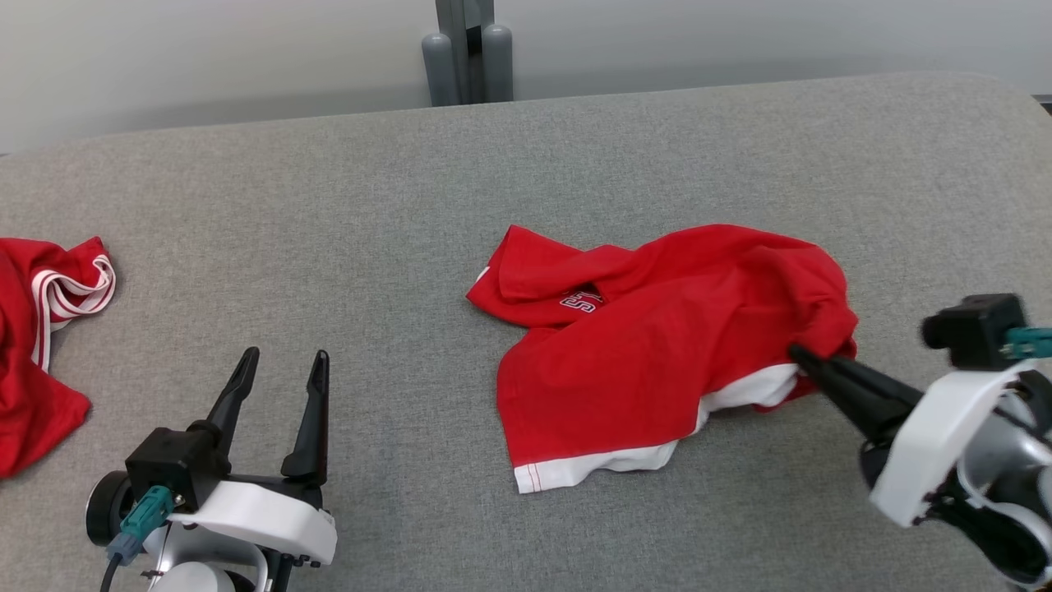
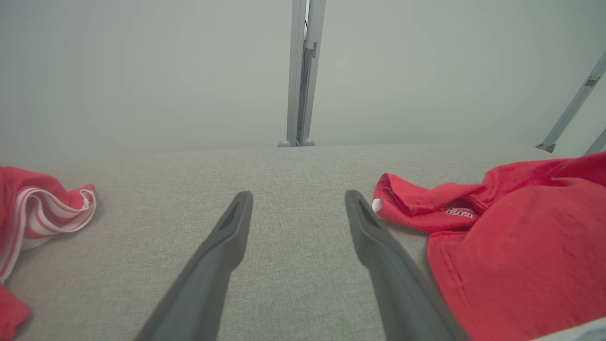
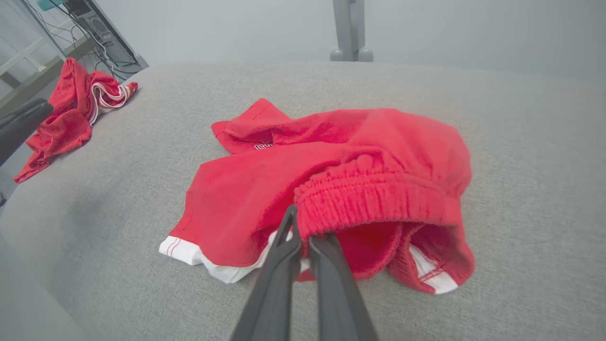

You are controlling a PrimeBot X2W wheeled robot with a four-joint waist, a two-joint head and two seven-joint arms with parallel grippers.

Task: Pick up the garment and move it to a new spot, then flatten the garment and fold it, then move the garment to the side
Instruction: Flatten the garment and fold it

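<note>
Right pincer (image 3: 307, 225) gripping red garment (image 1: 657, 345), left pincer (image 1: 284, 356) agape

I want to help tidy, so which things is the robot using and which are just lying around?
For the job: red shorts in the middle; right gripper, shut on their waistband; left gripper, open.
Just lying about: other red garment at the far left; grey post at the back.

two garments (image 1: 657, 362) (image 1: 33, 353), two end effectors (image 1: 283, 358) (image 1: 795, 352)
</note>
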